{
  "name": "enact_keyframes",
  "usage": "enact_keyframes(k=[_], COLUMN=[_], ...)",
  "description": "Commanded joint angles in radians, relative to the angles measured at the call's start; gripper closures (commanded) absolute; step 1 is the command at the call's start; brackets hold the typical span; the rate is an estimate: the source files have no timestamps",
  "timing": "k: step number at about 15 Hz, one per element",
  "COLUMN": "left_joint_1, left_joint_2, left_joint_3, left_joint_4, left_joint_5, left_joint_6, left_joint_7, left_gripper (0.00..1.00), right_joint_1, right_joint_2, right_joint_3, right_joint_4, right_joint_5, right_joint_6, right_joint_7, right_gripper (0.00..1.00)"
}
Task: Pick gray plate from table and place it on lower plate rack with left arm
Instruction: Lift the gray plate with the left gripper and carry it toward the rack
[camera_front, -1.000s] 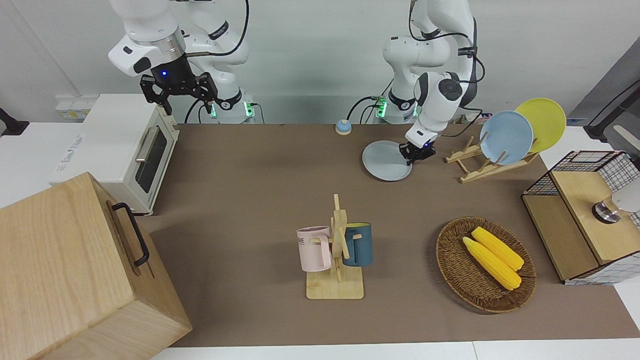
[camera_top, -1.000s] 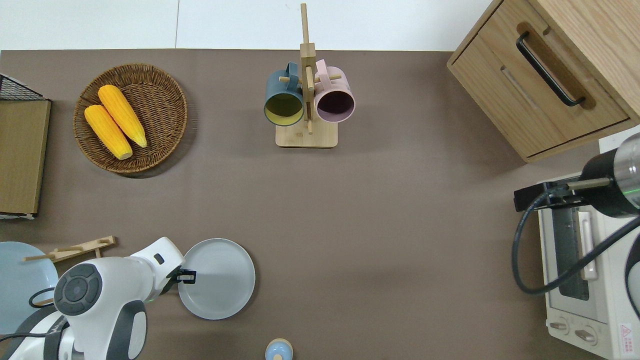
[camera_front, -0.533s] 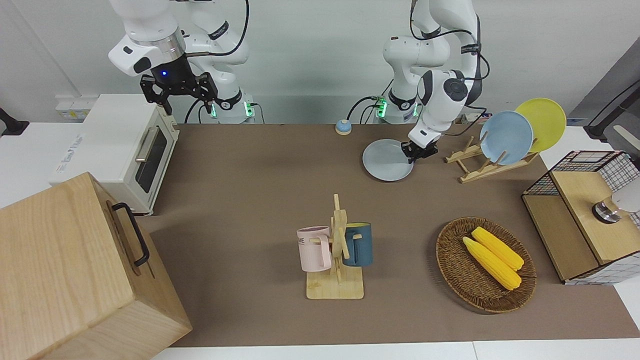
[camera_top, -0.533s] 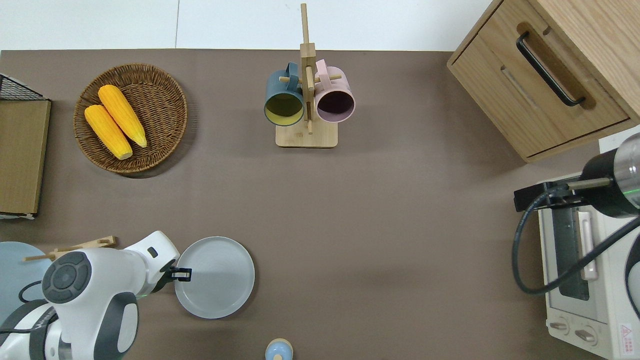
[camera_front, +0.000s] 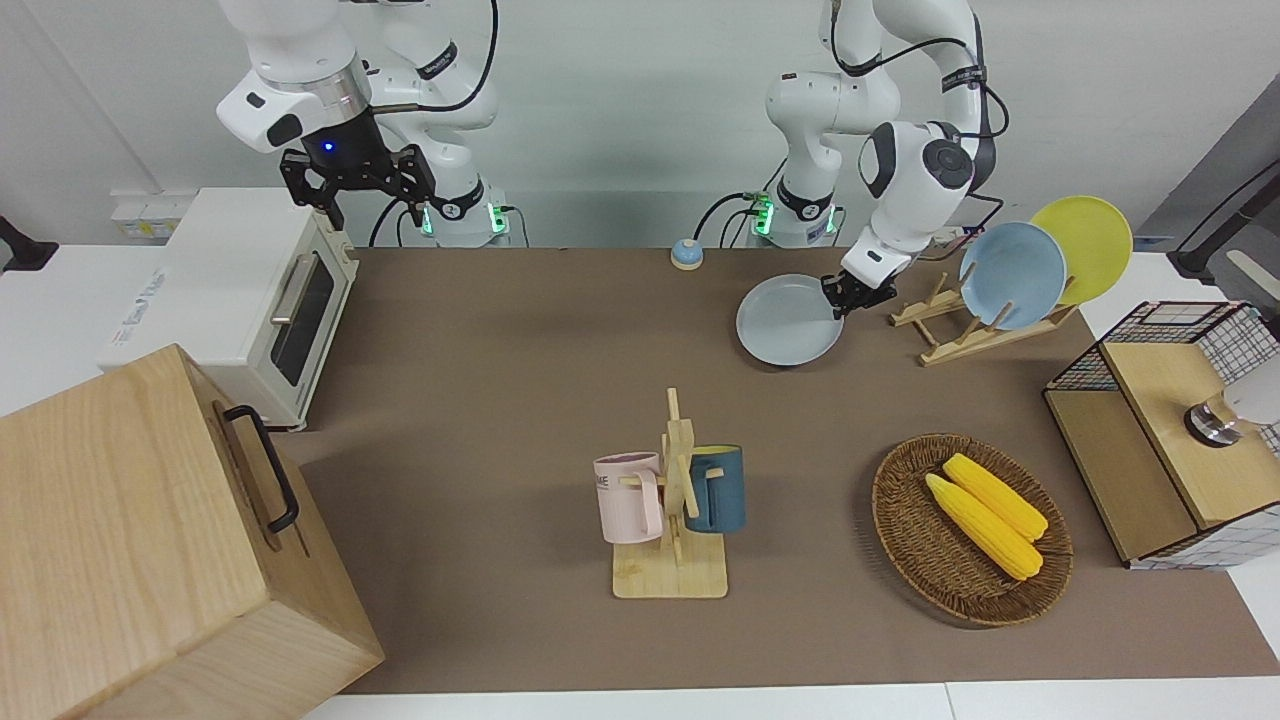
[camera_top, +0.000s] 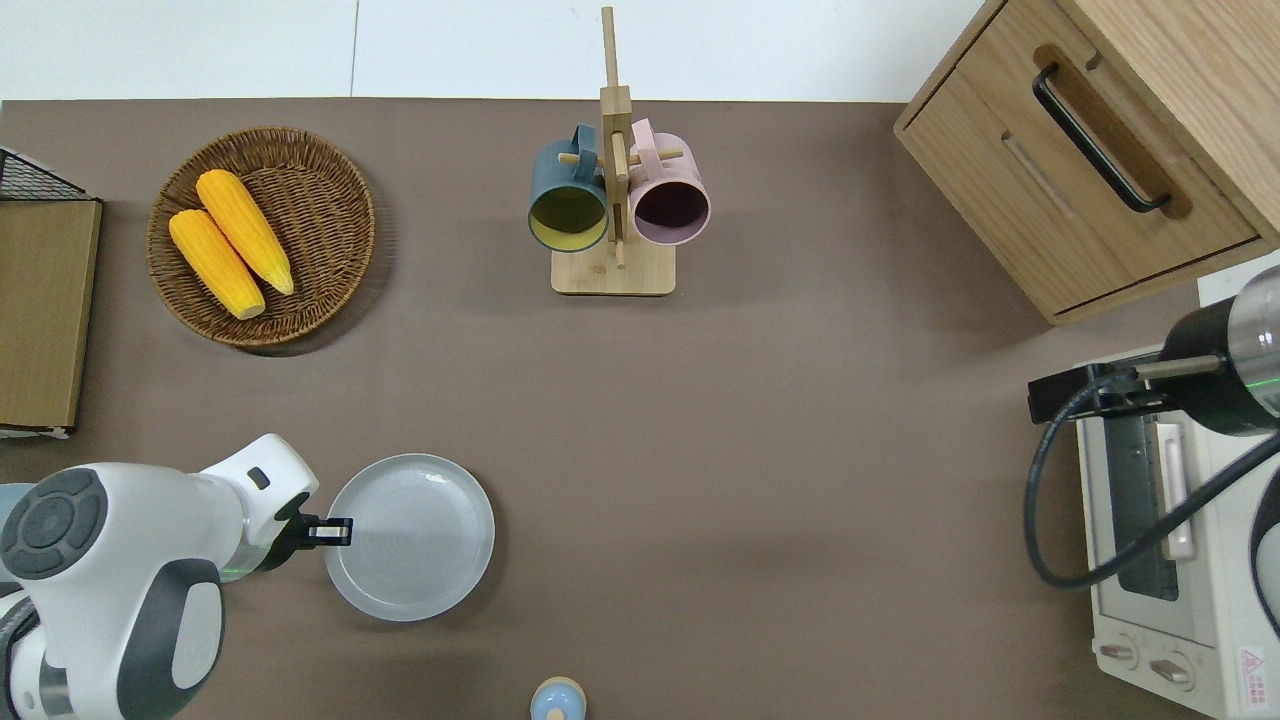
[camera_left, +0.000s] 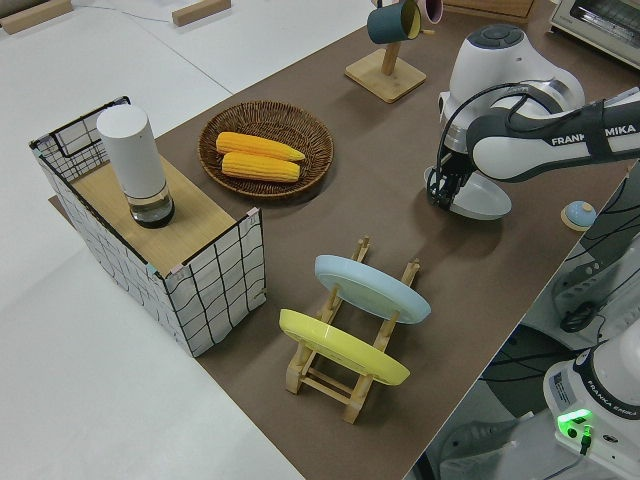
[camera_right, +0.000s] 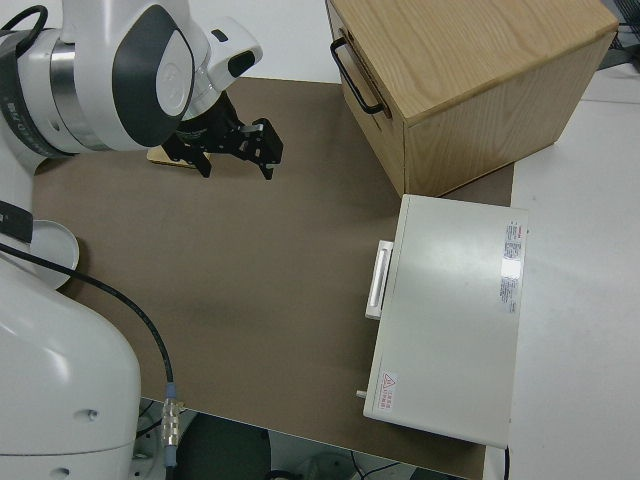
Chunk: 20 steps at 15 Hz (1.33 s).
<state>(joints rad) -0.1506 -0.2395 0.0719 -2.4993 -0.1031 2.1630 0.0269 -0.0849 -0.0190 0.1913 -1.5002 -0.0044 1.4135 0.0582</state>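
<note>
Your left gripper (camera_top: 330, 533) has jaws clamped on rim of gray plate (camera_top: 410, 537), at edge toward left arm's end of table (camera_top: 760, 420). Plate is lifted off table, tilted a little, shadow visible under it in front view. You see it over table surface, near lower plate rack (camera_front: 965, 325). Rack already holds light-blue plate (camera_front: 1012, 274) and yellow plate (camera_front: 1084, 247); slots nearest gray plate are free. Right arm is parked, right gripper (camera_front: 358, 180) with jaws apart.
</note>
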Motion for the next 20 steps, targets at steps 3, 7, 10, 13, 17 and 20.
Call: enact_keyframes(k=[3, 7, 10, 13, 17, 20], left_joint_1=[-0.004, -0.003, -0.004, -0.003, -0.004, -0.004], left_joint_2=[-0.018, -0.015, -0.009, -0.003, -0.001, -0.001], left_joint_3=[0.043, 0.069, 0.089, 0.094, 0.097, 0.097], left_joint_4=[0.098, 0.242, 0.339, 0.420, 0.471, 0.497], left_joint_5=[0.006, 0.014, 0.016, 0.020, 0.109, 0.198], left_joint_6=[-0.148, -0.311, -0.417, -0.495, -0.540, -0.570], left_joint_7=[-0.005, -0.005, -0.007, -0.009, -0.010, -0.016], left_gripper=[1.00, 1.00, 1.00, 1.00, 1.00, 1.00], right_joint_1=[-0.007, -0.007, -0.007, -0.007, -0.007, -0.007], right_joint_2=[-0.002, -0.002, -0.002, -0.002, -0.002, -0.002], right_joint_3=[0.007, 0.007, 0.007, 0.007, 0.007, 0.007], right_joint_4=[0.006, 0.006, 0.006, 0.006, 0.006, 0.006], right_joint_5=[0.007, 0.007, 0.007, 0.007, 0.007, 0.007], right_joint_6=[-0.014, -0.014, -0.014, -0.013, -0.014, -0.014], right_joint_7=[-0.001, 0.000, 0.000, -0.001, 0.000, 0.000], right_gripper=[0.013, 0.011, 0.011, 0.013, 0.011, 0.011])
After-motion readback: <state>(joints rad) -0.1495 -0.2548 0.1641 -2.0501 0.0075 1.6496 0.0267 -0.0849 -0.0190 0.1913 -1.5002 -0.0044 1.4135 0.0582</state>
